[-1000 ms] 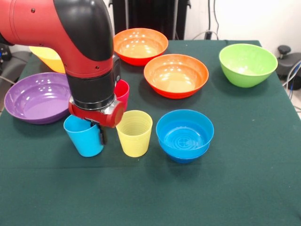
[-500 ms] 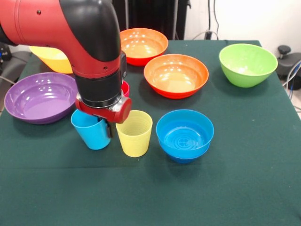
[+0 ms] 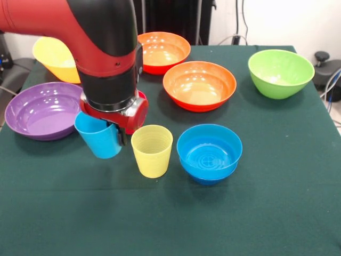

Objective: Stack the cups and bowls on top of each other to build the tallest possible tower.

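Note:
My gripper [image 3: 115,136] is shut on the rim of the light blue cup [image 3: 101,140], which hangs tilted just above the cloth. The yellow cup [image 3: 152,150] stands upright right beside it, with a small blue bowl [image 3: 209,153] on its other side. Behind my wrist only a sliver of the red-pink cup [image 3: 143,97] shows. Two orange bowls [image 3: 199,85] [image 3: 160,50] sit further back. A purple bowl [image 3: 42,109] and a yellow bowl [image 3: 53,58] lie at the left, and a lime green bowl [image 3: 281,72] at the back right.
The table [image 3: 256,213] is covered in dark green cloth. My arm hides part of the table's left middle. Dark equipment and cables stand beyond the far edge.
The light blue cup has risen off the cloth in my gripper and now hangs tilted. My arm shifted slightly toward the yellow cup, then drew back and up.

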`<state>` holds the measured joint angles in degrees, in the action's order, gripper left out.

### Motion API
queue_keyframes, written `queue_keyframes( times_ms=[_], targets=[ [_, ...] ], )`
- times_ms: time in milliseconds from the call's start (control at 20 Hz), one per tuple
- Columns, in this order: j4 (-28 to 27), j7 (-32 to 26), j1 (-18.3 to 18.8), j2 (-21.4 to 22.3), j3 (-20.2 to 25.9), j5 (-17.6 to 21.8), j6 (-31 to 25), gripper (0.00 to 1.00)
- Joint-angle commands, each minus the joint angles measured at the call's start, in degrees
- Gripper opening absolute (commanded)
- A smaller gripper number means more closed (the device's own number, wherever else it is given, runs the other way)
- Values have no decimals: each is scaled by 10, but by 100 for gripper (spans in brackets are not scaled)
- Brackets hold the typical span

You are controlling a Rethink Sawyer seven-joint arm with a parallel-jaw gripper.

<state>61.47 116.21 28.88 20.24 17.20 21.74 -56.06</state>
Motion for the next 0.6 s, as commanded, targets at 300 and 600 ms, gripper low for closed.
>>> queue_keyframes(
  times_ms=[300, 600],
  targets=[
    [-75, -91, -25, 17, -1, 42, -72, 0],
    [-89, -73, -40, 21, -4, 32, -96, 0]
  ],
)
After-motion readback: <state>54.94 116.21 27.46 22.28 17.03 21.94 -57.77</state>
